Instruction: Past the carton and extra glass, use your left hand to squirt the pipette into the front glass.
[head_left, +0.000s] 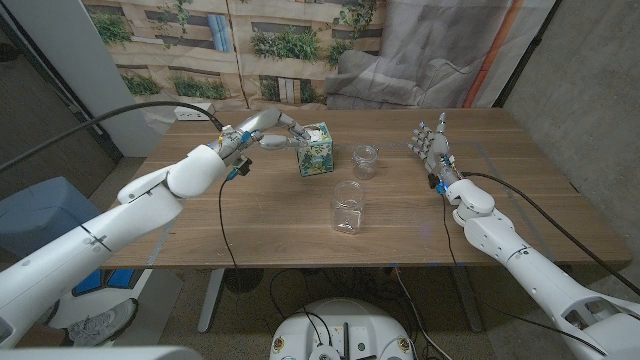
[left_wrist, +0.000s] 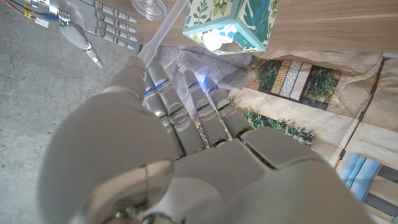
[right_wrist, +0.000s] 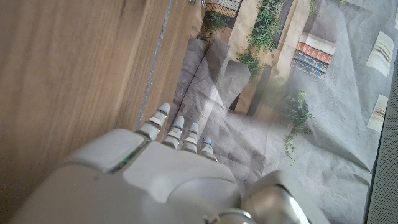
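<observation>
**Pipette Held by the Carton, Front Glass Yet to Reach**

Left hand (head_left: 268, 137) raised over the far side of the table (head_left: 250, 232), just beside the carton (head_left: 315, 150). Fingers curled on the pipette (left_wrist: 163, 31) — a pale, see-through stem running out past the fingertips in the left wrist view; bulb hidden inside the grip. Extra glass (head_left: 365, 160) just right of the carton. Front glass (head_left: 348, 207) nearer the robot, apart from both and seemingly empty. Right hand (head_left: 432, 148) upright at the right side, fingers spread, holding nothing.

Likely very light, soft plastic — easy to bend, easy to squeeze early. Best held by the bulb with thumb and fingertip, stem pointing down. Gentle pressure until the tip sits over the rim. Thin clear glass: light and tippable, so no knocking on the way past.
</observation>
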